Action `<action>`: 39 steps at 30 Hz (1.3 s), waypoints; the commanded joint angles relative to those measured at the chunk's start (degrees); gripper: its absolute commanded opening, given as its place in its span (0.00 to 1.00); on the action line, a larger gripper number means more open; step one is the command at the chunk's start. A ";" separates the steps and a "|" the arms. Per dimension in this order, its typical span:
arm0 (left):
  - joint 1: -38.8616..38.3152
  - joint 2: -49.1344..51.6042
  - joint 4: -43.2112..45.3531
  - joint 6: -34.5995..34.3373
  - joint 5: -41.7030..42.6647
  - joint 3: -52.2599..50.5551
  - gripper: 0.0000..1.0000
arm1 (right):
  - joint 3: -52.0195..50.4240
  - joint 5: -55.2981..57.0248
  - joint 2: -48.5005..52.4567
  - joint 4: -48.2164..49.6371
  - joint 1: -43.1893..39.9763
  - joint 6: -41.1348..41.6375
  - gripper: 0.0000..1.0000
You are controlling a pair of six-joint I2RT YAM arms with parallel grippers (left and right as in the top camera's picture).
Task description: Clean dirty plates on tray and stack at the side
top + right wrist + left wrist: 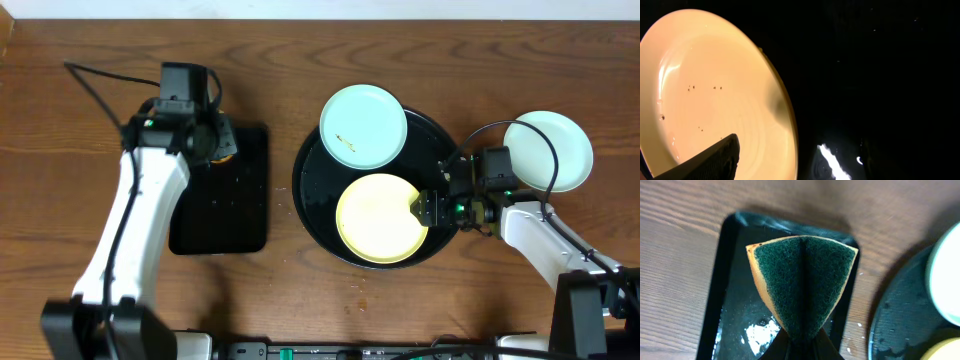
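Observation:
A pale yellow plate [375,218] with tiny brown specks lies in the round black tray [312,190]. A mint-blue plate [363,125] with a brown smear lies on the tray's far rim. A second mint-blue plate [548,150] sits on the table to the right, off the tray. My right gripper [425,208] is open at the yellow plate's right edge. One finger is over the yellow plate [705,95] and the rim lies between the jaws [795,160]. My left gripper [215,140] is shut on a folded green and yellow sponge [802,280] above the rectangular tray.
A small rectangular black tray [225,215] with wet patches [762,332] lies left of the round tray. Drops of water lie on the wooden table between the two trays [858,325]. The left arm's cable runs along the back left.

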 commanded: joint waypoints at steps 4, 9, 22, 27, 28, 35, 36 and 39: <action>0.28 3.78 -1.31 1.57 -1.57 0.76 0.07 | 0.31 -0.50 0.22 -0.48 -0.66 -0.59 0.76; 0.22 3.65 -2.19 1.55 -1.57 0.55 0.11 | 0.31 -0.50 0.22 -0.46 -0.66 -0.59 0.75; -0.09 11.32 6.60 1.55 -1.60 -15.26 0.48 | 0.31 -0.50 0.22 -0.66 -0.66 -0.59 0.75; -0.09 13.00 7.74 1.53 -1.57 -15.26 0.84 | 0.31 -0.50 0.22 -0.68 -0.66 -0.59 0.75; -0.09 13.07 7.74 1.55 -1.60 -15.26 0.84 | 0.31 -0.50 0.22 -0.66 -0.66 -0.59 0.75; -0.09 13.73 8.24 1.57 -1.62 -15.26 0.38 | 0.31 -0.50 0.22 -0.66 -0.66 -0.59 0.74; -0.09 13.75 8.50 1.57 -1.64 -15.26 0.37 | 0.31 -0.50 0.22 -0.66 -0.66 -0.59 0.74; -0.09 13.73 8.83 1.53 -1.62 -15.26 0.68 | 0.31 -0.50 0.22 -0.70 -0.66 -0.59 0.74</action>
